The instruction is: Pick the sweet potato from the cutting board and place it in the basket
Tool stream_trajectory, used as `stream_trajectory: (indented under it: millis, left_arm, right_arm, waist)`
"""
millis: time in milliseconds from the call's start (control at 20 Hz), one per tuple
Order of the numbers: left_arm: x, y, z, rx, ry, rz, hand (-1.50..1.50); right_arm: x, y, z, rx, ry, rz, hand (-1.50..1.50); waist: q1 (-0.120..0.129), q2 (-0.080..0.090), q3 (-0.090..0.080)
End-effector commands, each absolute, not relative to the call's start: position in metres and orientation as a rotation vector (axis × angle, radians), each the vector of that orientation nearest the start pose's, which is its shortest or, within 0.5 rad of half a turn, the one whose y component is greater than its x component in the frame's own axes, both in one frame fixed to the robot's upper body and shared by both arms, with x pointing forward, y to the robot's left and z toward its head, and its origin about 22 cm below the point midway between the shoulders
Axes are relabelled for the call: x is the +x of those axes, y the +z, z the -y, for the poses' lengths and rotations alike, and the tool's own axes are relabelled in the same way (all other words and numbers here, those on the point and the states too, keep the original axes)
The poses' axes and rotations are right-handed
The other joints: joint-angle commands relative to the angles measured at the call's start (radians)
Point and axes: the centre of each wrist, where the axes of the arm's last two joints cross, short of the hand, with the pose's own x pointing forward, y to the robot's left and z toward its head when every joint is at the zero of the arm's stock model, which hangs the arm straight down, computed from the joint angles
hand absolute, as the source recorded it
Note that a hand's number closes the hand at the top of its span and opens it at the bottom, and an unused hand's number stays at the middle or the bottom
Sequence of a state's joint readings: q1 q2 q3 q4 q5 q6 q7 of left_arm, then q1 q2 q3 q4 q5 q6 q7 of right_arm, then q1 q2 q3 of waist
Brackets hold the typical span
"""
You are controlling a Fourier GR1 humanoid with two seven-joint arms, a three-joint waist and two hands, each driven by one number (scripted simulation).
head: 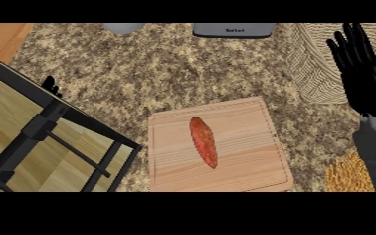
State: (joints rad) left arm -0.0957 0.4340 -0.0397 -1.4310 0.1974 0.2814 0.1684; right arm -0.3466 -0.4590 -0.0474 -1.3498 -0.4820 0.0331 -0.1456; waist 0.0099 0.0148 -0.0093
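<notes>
The right hand (356,62) is seen at the frame's right edge, raised, fingers straight and spread, over the basket (312,67). The sweet potato (203,142) is laid on the cutting board (242,159), lower centre. Only dark left hand (51,85) fingertips are seen at left; its state cannot be told.

Right hand (354,62) was matte black — slender, segmented fingers, no markings seen. Its forearm (365,149) was grey. Left hand (50,85) showed only black fingertips.

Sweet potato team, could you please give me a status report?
Right hand open, raised over woven basket. Left hand barely visible. Orange sweet potato untouched on wooden cutting board.
</notes>
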Motion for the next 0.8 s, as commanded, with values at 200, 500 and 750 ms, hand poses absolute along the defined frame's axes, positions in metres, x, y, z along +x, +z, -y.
stream_trajectory:
  millis: [200, 500, 750]
  left_arm:
    - [0.293, 0.055, -0.297, 0.255, -0.124, 1.476, 0.00]
    - [0.289, 0.031, -0.279, 0.147, -0.116, 1.394, 0.00]
    - [0.289, 0.031, -0.312, 0.190, -0.074, 1.378, 0.00]
  right_arm:
    - [0.366, 0.123, 0.205, 0.738, 0.296, 1.912, 1.50]
    - [0.318, 0.143, 0.106, 0.984, 1.121, 2.065, -1.50]
    - [0.266, 0.115, 0.029, 0.926, 1.069, 2.131, -1.50]
  waist:
    - [0.108, 0.020, 0.014]
    - [0.058, -0.008, 0.009]
    - [-0.001, -0.018, 0.008]
